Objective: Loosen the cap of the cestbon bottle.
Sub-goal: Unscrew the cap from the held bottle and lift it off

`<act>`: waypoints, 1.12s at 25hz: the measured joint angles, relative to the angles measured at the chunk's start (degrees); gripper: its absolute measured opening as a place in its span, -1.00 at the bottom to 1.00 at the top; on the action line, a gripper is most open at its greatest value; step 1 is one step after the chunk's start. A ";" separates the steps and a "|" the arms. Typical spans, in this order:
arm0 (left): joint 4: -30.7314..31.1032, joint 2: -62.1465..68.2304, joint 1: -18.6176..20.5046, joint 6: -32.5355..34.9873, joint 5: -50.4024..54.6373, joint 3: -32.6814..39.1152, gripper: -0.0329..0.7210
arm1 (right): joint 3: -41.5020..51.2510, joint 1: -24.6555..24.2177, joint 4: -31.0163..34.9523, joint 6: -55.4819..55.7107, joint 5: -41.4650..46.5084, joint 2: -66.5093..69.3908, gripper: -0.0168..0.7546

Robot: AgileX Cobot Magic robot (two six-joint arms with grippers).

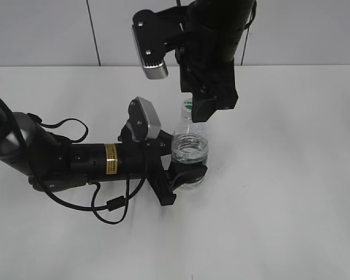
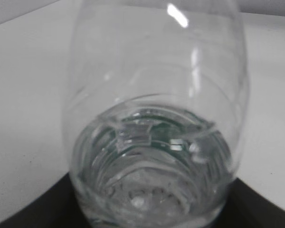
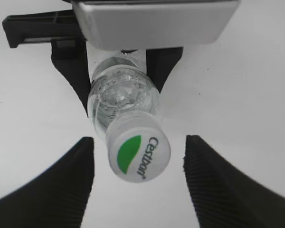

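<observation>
The cestbon bottle [image 1: 189, 150] is a small clear plastic bottle standing upright on the white table. My left gripper [image 1: 184, 172] is shut on its lower body, and its dark fingers [image 2: 33, 213] show on both sides of the bottle [image 2: 156, 118] in the left wrist view. The cap [image 3: 138, 153] is white with a green leaf mark and sits on the neck. My right gripper [image 3: 137, 159] hangs over it from above and is open, with a black ribbed finger [image 3: 213, 185] on each side and a clear gap to the cap. From outside, the right gripper [image 1: 205, 108] partly hides the cap [image 1: 187, 105].
The white table [image 1: 291, 192] stretches out on every side, with a grey panelled wall behind it. The left arm [image 1: 76, 160] lies low across the table's left half, and a black cable [image 1: 111, 205] loops under it. The left wrist camera housing [image 3: 154, 23] sits just left of the bottle.
</observation>
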 joint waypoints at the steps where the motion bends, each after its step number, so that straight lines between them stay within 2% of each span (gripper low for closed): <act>1: 0.00 0.00 0.00 0.00 0.05 0.00 0.17 | 0.00 0.00 0.00 0.66 0.00 -0.53 0.33; 3: 0.00 0.00 0.00 0.00 0.05 0.00 0.17 | -0.06 0.00 0.11 2.04 0.05 -1.51 0.43; 8: 0.00 0.00 0.00 0.00 0.05 0.00 0.17 | -0.18 0.00 1.10 13.44 0.05 -2.46 0.47; 14: 0.00 0.00 0.00 -0.36 0.05 0.00 0.17 | -0.18 0.00 2.31 55.83 0.05 -2.51 0.47; 17: 0.00 0.00 0.00 -0.61 0.05 0.00 0.17 | -0.18 0.00 0.39 67.90 0.05 -2.51 0.47; 21: -0.05 0.00 0.00 -0.65 0.00 0.00 0.17 | -0.18 0.00 -0.13 76.41 0.05 -2.11 0.47; 28: -0.10 0.00 0.00 -0.67 -0.58 0.00 0.17 | -0.18 0.00 -0.08 78.87 0.05 -0.62 0.41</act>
